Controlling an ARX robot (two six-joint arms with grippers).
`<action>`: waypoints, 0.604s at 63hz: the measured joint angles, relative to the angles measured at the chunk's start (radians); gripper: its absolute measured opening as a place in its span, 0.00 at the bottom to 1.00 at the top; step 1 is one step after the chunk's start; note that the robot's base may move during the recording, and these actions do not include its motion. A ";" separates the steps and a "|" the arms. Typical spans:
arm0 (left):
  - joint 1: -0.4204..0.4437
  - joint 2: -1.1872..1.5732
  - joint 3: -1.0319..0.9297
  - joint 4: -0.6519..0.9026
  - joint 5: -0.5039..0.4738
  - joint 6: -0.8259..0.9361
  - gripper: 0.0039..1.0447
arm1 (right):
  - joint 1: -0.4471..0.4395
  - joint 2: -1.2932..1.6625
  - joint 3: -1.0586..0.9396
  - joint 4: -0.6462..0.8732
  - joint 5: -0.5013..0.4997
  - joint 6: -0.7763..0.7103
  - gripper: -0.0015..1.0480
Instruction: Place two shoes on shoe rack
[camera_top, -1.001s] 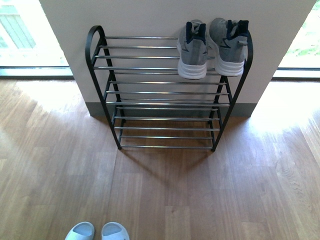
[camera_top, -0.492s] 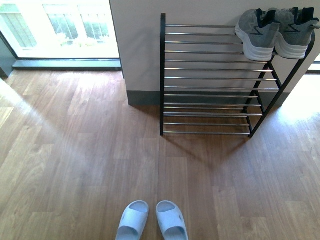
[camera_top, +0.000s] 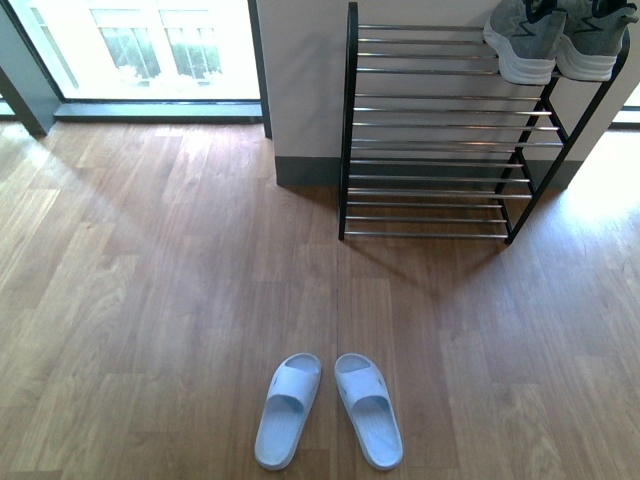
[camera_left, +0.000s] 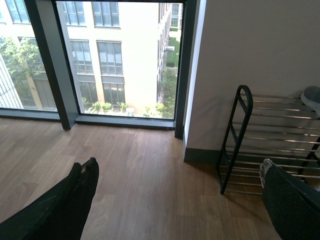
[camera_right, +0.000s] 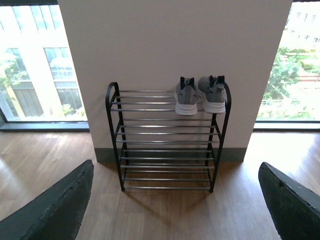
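A room with a wood-plank floor (camera_top: 150, 300) fills the front view, with a bright window (camera_top: 150, 50) at upper left and a pale wall (camera_top: 305, 80) beside it. Against that wall, at upper right, stands the shoe rack (camera_top: 349, 120), a black frame with silver rods. Two grey shoes sit side by side on its top tier at the far right end, heels and white soles toward the camera. With both resting across the rods, the task looks finished.

The arms are far from the rack. The left gripper (camera_left: 178, 166) is spread wide with nothing between its dark fingers (camera_left: 75, 200), seen over bare floor. The right gripper (camera_right: 176, 169) is likewise wide apart and empty, the whole rack framed between its fingers (camera_right: 55, 205).

Lower centre of the front view, the pair of pale slippers (camera_top: 288, 410) lies on the floor, well apart from the rack. They are the only things on the floor between the camera and the rack, and the lower tiers hold nothing.
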 joint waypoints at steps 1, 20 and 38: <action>0.000 0.000 0.000 0.000 0.000 0.000 0.91 | 0.000 0.000 0.000 0.000 0.000 0.000 0.91; 0.000 0.000 0.000 0.000 0.001 0.000 0.91 | 0.000 0.000 0.000 0.000 0.000 0.000 0.91; 0.000 0.000 0.000 0.000 0.001 0.000 0.91 | 0.000 0.000 0.000 0.000 0.002 0.000 0.91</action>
